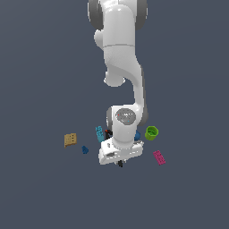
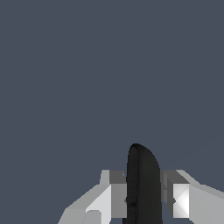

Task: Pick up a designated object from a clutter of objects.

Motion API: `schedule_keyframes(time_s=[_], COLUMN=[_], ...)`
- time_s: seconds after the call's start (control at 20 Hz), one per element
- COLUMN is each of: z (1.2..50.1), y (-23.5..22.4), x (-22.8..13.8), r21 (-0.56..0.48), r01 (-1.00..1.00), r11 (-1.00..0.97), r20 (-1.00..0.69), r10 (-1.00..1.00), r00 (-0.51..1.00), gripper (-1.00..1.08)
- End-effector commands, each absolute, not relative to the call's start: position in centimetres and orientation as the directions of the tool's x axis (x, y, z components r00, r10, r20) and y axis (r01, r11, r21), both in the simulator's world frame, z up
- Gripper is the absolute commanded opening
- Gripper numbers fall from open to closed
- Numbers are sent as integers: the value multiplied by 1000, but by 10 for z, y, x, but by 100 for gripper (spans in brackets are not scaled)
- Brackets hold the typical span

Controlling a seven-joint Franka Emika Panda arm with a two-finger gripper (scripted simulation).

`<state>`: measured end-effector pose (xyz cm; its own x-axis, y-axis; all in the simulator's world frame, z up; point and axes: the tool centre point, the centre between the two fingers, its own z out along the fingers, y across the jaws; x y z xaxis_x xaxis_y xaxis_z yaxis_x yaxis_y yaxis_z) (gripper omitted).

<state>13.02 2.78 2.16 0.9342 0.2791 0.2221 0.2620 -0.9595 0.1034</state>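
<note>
Clamp handle between pincer fingers

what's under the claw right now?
In the wrist view a black clamp handle stands between the claw's fingers, both pressed against it. In the exterior view the arm covers most of the clamp; only dark bits and a red-orange tip show.

Black clamp; tan block; green cup; magenta brick; cyan brick.
</note>
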Motion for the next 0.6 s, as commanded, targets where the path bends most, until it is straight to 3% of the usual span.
schedule_keyframes(time_s=[0.0,0.55], z=[22,31], y=[28,24], x=[131,126], r21=[104,104], r01=[262,262], r11=[-960,-959], r20=[223,222], r10=[279,279], r00=[934,934], gripper=[-100,-100])
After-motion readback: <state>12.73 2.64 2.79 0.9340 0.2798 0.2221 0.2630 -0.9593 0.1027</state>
